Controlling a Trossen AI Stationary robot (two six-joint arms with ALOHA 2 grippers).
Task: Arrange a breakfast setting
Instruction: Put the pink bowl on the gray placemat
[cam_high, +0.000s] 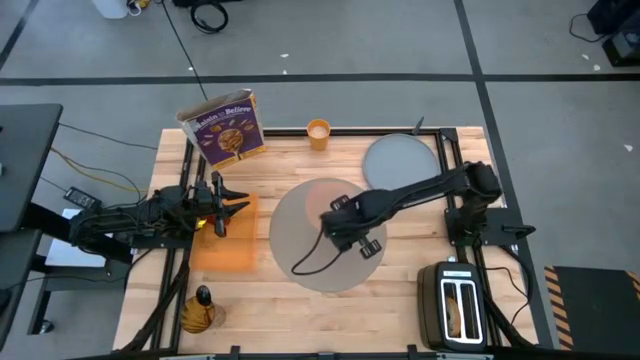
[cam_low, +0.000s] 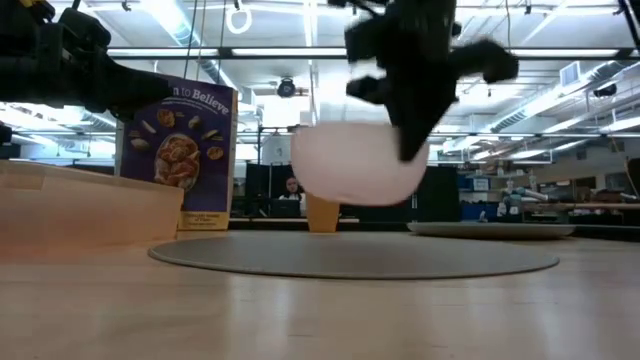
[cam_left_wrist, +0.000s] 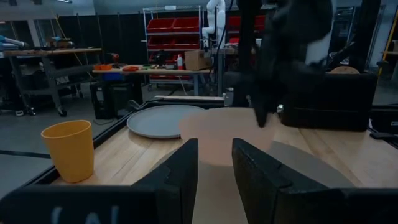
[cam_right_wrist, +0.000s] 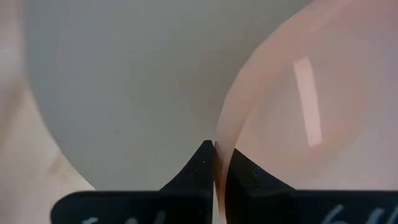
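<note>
The pink bowl (cam_low: 350, 165) hangs above the large round grey-beige mat (cam_high: 325, 250), which lies flat on the table. My right gripper (cam_right_wrist: 216, 163) is shut on the bowl's rim over the mat's middle (cam_high: 345, 222). My left gripper (cam_left_wrist: 214, 168) is open and empty over the orange bin (cam_high: 225, 245) at the table's left. The grey plate (cam_high: 400, 160) lies at the far right, and the small orange cup (cam_high: 318, 133) stands at the far edge. Toast (cam_high: 460, 310) sticks up in the black toaster. The spoon is out of view, and a red thing, likely the apple, shows partly under my left gripper. My right gripper pinches the bowl's rim (cam_right_wrist: 219, 134) with one finger inside the bowl and one outside. The fingers come from above, pointing down. The bowl hangs upright and about level (cam_low: 350, 165), lifted clear of the mat.
A purple cereal box (cam_high: 225, 125) stands at the far left. The black toaster (cam_high: 455, 310) stands at the near right corner. A small amber bottle (cam_high: 197, 312) stands at the near left. The right arm's black cable (cam_high: 305, 262) loops over the mat.
</note>
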